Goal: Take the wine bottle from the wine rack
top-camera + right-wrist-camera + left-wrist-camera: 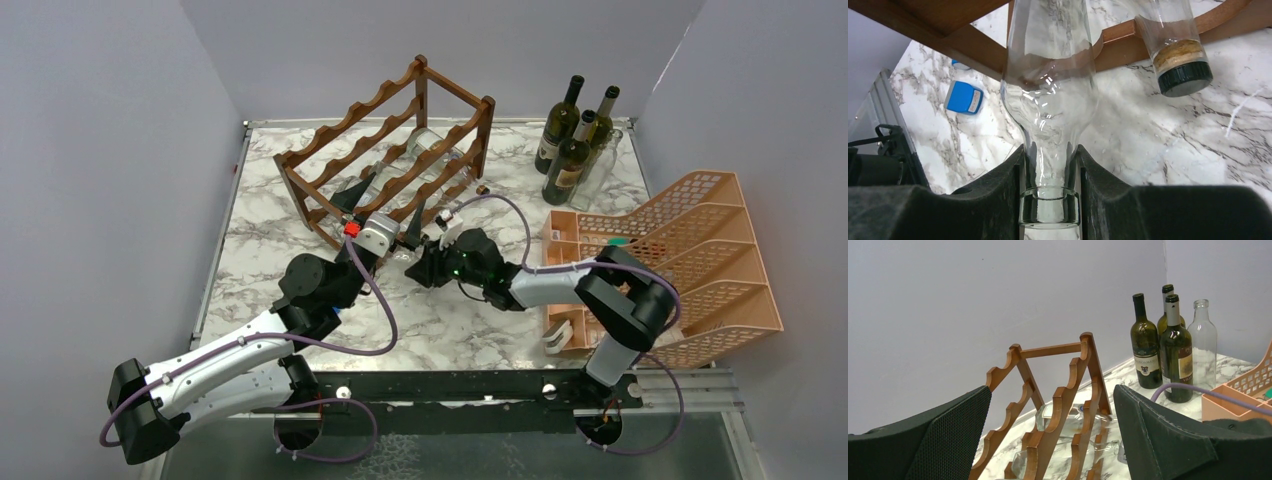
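Observation:
The dark brown wooden wine rack (392, 148) stands at the back middle of the marble table, with clear glass bottles lying in its lower tier. My right gripper (1049, 172) is shut on the neck of one clear wine bottle (1050, 85), just behind its lip; the body still rests across the rack rail (973, 47). In the top view this gripper (428, 232) sits at the rack's near side. A second bottle with a dark cap (1182, 67) lies beside it. My left gripper (352, 208) is open and empty at the rack's near left corner, and its wrist view looks along the rack (1068, 390).
Three dark green bottles (568, 140) and one clear bottle (1204, 345) stand at the back right. An orange plastic tray organiser (690, 250) fills the right side. A small blue object (964, 97) lies on the table in front of the rack. Grey walls close in the back and sides.

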